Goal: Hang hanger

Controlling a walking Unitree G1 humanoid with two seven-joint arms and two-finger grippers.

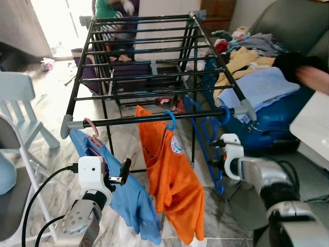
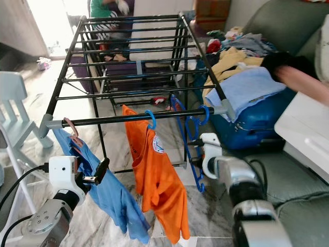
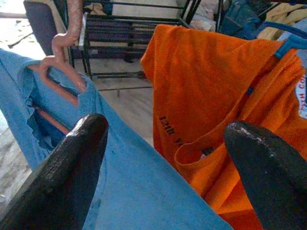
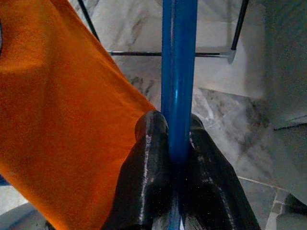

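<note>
On the left, the left gripper [image 1: 125, 172] hovers low in front of the black metal drying rack [image 1: 154, 80], its fingers [image 3: 72, 163] spread apart and holding nothing. Just ahead of them hangs a light blue shirt [image 1: 126, 193] on a pink plastic hanger [image 1: 92, 135], hooked over the rack's front rail [image 1: 154, 119] near its left end. Next along the rail hangs an orange T-shirt [image 1: 172, 177] on a blue hanger hook [image 1: 170, 120].

To the right of that, the bare blue plastic hanger [image 1: 209, 139] is the task's thing. Its hook [image 1: 224, 115] sits at the front rail near the right corner, and the frame drops from there with its long axis close to vertical. I cannot tell whether the hook rests fully over the rail or only touches it.

The right gripper [image 1: 218, 149] is about as near as the left. Its fingers [image 4: 148, 187] are clamped on the hanger's blue bar [image 4: 178, 72], which runs straight up out of them toward the rail. So the hook lies above and slightly ahead of the fingers, and the coming move likely turns on that: seat the hook on the rail, then let go.

Further right sit a blue suitcase [image 1: 262, 121] piled with clothes [image 1: 252, 64], and a person's hand [image 1: 313, 77] blurred at the edge.
</note>
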